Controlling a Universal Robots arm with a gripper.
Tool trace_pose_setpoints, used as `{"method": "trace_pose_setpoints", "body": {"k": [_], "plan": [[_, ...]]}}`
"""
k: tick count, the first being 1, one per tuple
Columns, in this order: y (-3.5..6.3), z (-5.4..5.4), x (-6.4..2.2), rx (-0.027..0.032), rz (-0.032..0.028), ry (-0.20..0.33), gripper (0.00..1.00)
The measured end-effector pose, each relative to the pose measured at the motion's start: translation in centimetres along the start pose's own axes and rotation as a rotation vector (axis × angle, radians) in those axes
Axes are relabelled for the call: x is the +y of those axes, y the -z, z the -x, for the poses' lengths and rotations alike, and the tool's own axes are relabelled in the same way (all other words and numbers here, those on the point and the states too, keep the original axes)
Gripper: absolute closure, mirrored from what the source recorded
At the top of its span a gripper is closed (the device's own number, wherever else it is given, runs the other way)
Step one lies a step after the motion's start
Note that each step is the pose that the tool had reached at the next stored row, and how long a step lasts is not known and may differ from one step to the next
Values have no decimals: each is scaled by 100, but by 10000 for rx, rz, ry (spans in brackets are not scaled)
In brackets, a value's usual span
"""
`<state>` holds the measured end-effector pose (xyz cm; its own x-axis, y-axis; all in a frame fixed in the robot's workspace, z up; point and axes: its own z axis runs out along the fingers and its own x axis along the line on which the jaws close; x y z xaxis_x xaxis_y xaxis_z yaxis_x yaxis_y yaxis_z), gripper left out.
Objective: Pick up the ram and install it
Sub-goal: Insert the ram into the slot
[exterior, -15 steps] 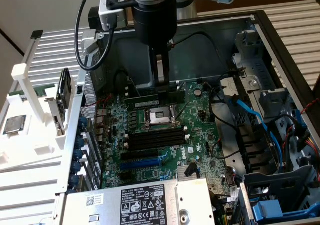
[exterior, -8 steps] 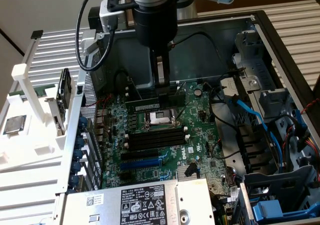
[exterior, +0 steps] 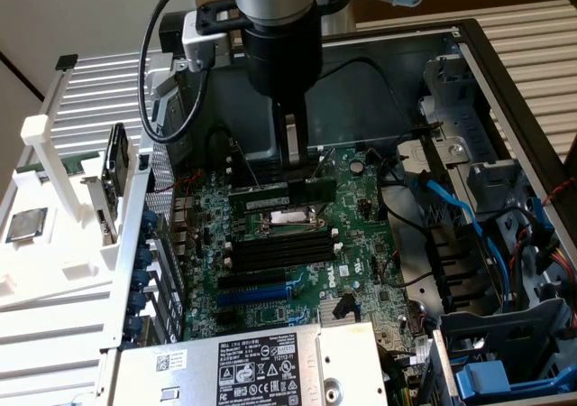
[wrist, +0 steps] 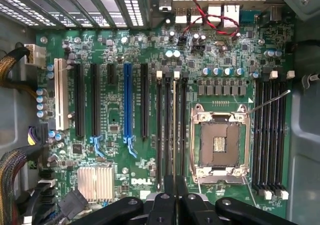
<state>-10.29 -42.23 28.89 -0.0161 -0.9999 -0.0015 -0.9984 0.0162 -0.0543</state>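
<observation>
My gripper (exterior: pixel 294 161) hangs straight down into the open computer case over the motherboard (exterior: pixel 361 244). It is shut on the ram (exterior: pixel 261 193), a thin green stick with a white label that lies level just below the fingers. In the wrist view the ram (wrist: pixel 174 130) shows edge-on as a thin pale line between the fingertips of the gripper (wrist: pixel 175 184). It hangs over the bank of black memory slots (wrist: pixel 170 135) beside the empty processor socket (wrist: pixel 219 144). Whether it touches a slot I cannot tell. A second bank of slots (wrist: pixel 270 140) lies on the socket's other side.
A square processor chip (exterior: pixel 27 224) rests on the white rack at the exterior view's left. A labelled metal box (exterior: pixel 243 361) covers the near edge of the case. Blue cables (exterior: pixel 460 209) and drive cages crowd the exterior view's right. Expansion slots (wrist: pixel 125 102) and a heatsink (wrist: pixel 95 182) flank the memory slots.
</observation>
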Motion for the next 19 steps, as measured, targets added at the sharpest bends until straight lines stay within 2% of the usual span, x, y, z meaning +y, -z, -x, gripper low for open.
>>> {"method": "trace_pose_setpoints", "body": {"k": [4,6,9,13,14,19], "plan": [[-32,-16,-2,-1,0,0,88],[-82,-61,-2,-21,-4,-1,88],[-141,-72,0,-27,-6,-1,88],[-191,-132,2,-71,-7,-4,88],[-240,-142,5,-89,-11,-6,88],[-269,-156,6,-119,-11,-7,88]]}}
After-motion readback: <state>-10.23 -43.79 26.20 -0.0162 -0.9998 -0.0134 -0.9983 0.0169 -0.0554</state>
